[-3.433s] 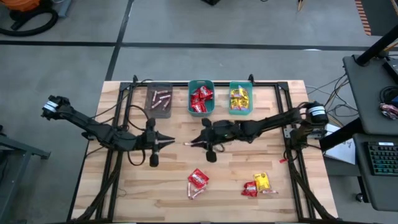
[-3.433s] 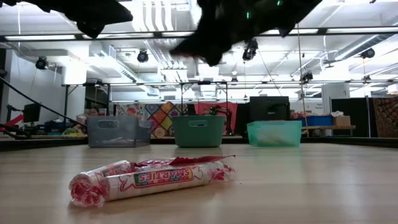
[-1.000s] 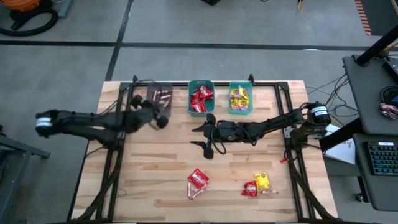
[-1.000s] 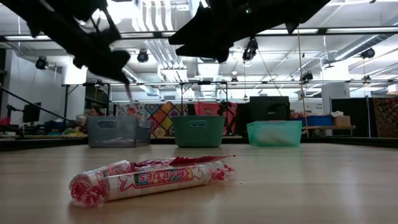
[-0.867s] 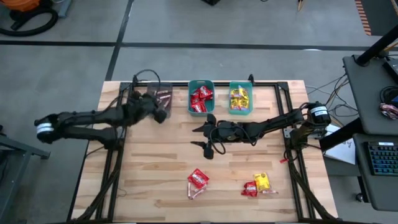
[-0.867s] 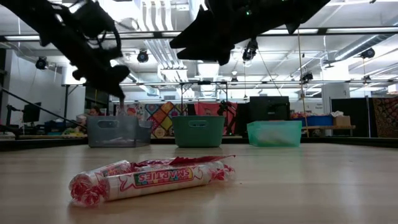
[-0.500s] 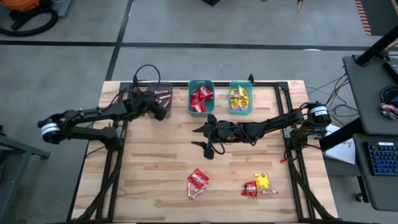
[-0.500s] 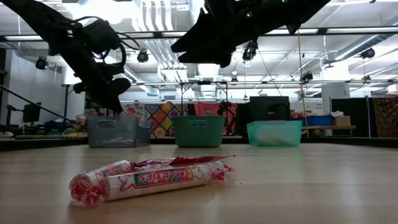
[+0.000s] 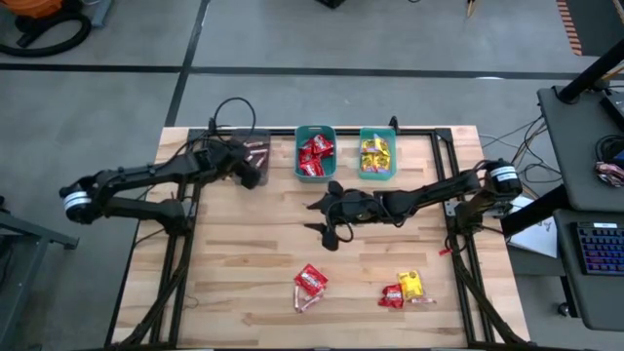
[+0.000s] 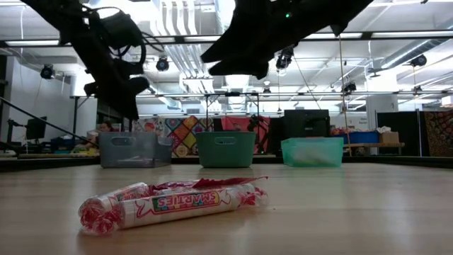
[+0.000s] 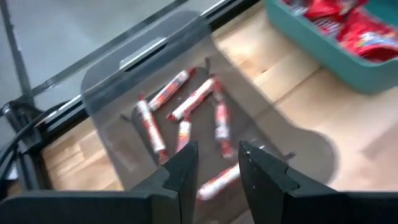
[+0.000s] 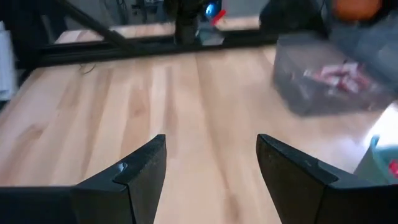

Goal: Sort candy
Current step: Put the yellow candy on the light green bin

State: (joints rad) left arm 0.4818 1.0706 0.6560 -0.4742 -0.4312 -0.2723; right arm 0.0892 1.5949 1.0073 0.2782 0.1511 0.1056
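Your left pincer hangs over the grey translucent plastic bin at the far left of the tabletop, just inside its near rim; this looks like the drop of a stick into that bin; centre over the bare floor of the bin before you let go, and release low, so nothing bounces over the wall into the middle teal bin beside it. In the left wrist view the fingers stand a narrow gap apart, and a thin pinkish-red stick candy shows between their tips; whether they grip it or it lies loose below, I cannot tell; other sticks lie on the bin floor. Your right pincer waits above mid-tabletop, splayed wide and empty. Left to sort, near the front edge: a glossy red packet with sticks at centre, and a yellow and red cluster toward the right; red packets fill the middle bin, yellow ones the right teal bin.
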